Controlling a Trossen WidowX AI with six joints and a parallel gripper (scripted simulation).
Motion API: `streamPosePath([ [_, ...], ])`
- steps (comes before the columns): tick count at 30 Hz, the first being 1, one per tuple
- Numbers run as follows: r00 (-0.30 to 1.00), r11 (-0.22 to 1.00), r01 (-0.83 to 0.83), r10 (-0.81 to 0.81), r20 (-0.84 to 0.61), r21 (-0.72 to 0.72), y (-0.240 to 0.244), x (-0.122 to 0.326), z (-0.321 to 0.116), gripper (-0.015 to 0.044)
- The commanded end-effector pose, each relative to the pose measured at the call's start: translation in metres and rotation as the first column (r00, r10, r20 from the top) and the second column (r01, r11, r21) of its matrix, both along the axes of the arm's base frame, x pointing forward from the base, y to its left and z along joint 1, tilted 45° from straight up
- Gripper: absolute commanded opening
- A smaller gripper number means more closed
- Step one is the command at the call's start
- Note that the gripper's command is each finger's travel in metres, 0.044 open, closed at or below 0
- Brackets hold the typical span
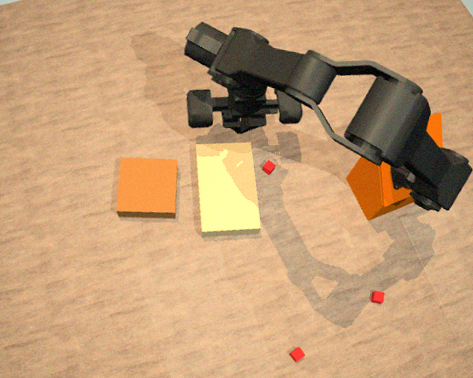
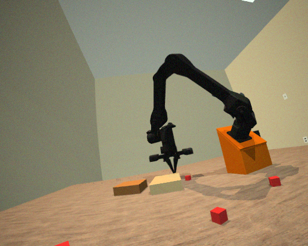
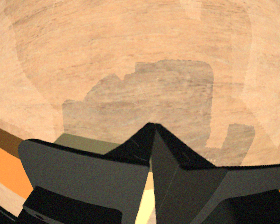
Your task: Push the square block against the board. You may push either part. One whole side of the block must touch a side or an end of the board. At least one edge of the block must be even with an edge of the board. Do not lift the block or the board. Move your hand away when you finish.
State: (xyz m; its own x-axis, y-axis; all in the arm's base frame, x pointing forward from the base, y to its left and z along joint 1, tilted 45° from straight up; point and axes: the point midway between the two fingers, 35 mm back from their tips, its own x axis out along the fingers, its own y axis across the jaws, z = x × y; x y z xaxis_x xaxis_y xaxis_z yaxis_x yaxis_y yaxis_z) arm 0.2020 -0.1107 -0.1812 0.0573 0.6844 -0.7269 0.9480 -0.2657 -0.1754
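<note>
The square block (image 1: 147, 185) (image 2: 128, 190) (image 3: 12, 172) is orange and lies flat, left of the board in the top view. The board (image 1: 228, 196) (image 2: 165, 187) (image 3: 85, 144) is a pale yellow rectangle, lying flat and slightly turned relative to the block. A narrow strip of table shows between them, so they are apart. My gripper (image 1: 240, 131) (image 2: 174, 172) (image 3: 152, 129) is shut and empty, pointing down just beyond the board's far short end. It holds neither part. In the wrist view the fingers hide most of the board.
A small red cube (image 1: 269, 167) (image 2: 187, 177) lies close to the board's right side. Two more red cubes (image 1: 378, 297) (image 1: 297, 354) lie farther toward the front right. The arm's orange base (image 1: 367, 190) (image 2: 236, 156) stands to the right.
</note>
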Motion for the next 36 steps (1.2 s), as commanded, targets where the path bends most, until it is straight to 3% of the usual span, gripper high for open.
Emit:
streamPosePath([
  [1, 1.000, 1.000, 0.011, -0.011, -0.007, 0.007, 0.011, -0.002, -0.008, 0.0000],
  [36, 1.000, 1.000, 0.013, -0.013, -0.007, 0.005, 0.028, 0.010, 0.010, 0.0000],
])
